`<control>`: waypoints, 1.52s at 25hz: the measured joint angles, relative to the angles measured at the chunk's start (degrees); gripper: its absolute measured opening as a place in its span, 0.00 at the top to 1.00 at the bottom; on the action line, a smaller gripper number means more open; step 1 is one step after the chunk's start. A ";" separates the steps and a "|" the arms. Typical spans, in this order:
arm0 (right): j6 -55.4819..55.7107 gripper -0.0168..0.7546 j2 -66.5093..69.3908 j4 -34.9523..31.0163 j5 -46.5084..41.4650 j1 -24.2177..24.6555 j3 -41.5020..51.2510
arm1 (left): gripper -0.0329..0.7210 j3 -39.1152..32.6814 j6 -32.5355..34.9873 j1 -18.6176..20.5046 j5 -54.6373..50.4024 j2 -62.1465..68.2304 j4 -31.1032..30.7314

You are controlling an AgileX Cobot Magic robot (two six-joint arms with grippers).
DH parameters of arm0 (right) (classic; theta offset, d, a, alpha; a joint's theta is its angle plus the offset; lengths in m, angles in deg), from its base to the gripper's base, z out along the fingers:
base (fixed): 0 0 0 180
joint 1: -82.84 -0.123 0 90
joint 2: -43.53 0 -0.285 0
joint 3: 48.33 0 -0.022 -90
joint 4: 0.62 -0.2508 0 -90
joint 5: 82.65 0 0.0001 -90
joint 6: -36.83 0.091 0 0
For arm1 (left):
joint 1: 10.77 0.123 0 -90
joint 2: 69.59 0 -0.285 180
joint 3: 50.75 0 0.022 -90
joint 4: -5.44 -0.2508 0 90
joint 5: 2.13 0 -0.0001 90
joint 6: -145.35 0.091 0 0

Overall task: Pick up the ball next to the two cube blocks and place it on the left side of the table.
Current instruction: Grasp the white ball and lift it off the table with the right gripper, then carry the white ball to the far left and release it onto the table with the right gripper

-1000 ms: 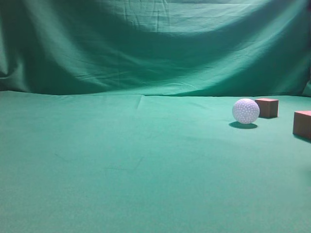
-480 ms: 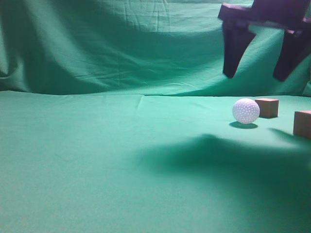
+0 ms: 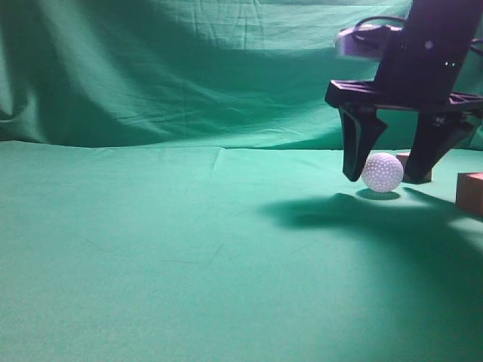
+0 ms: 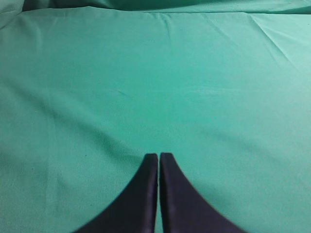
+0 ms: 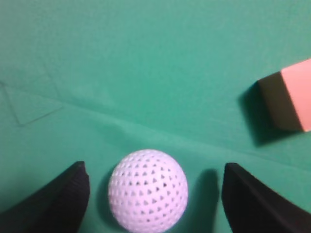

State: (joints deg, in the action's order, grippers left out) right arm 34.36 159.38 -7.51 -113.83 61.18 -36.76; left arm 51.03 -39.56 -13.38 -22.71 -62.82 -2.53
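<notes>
The white dimpled ball (image 3: pixel 382 172) rests on the green table (image 3: pixel 151 249) at the right. It also shows in the right wrist view (image 5: pixel 147 189). My right gripper (image 3: pixel 385 178) is open and hangs low around the ball, one finger on each side, not touching it (image 5: pixel 154 167). One reddish-brown cube (image 3: pixel 421 169) stands just behind the ball, partly hidden by the right finger. The other cube (image 3: pixel 469 192) is at the right edge; one cube shows in the right wrist view (image 5: pixel 287 100). My left gripper (image 4: pixel 159 155) is shut and empty over bare cloth, out of the exterior view.
A draped green backdrop (image 3: pixel 189 68) rises behind the table. The arm casts a dark shadow (image 3: pixel 355 215) on the cloth in front of the ball. Green cloth stretches to the left and front.
My right gripper has come into view from above and dropped down around the ball. The ball and the cubes have not moved.
</notes>
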 joint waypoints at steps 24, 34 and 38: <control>-0.18 0.58 13.41 -0.28 3.42 -22.51 -36.47 | 0.96 0.00 0.00 0.00 0.00 0.00 0.00; -0.18 0.58 33.75 -0.70 14.66 -30.88 -53.62 | 0.96 0.00 0.00 0.00 0.00 0.00 0.00; -0.18 0.58 36.43 -1.03 19.18 -31.59 -53.97 | 0.96 0.00 0.00 0.00 0.00 0.00 0.00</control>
State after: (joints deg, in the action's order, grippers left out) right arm 34.18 195.81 -8.53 -94.65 29.59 -90.73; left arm 51.03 -39.56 -13.38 -22.71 -62.82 -2.53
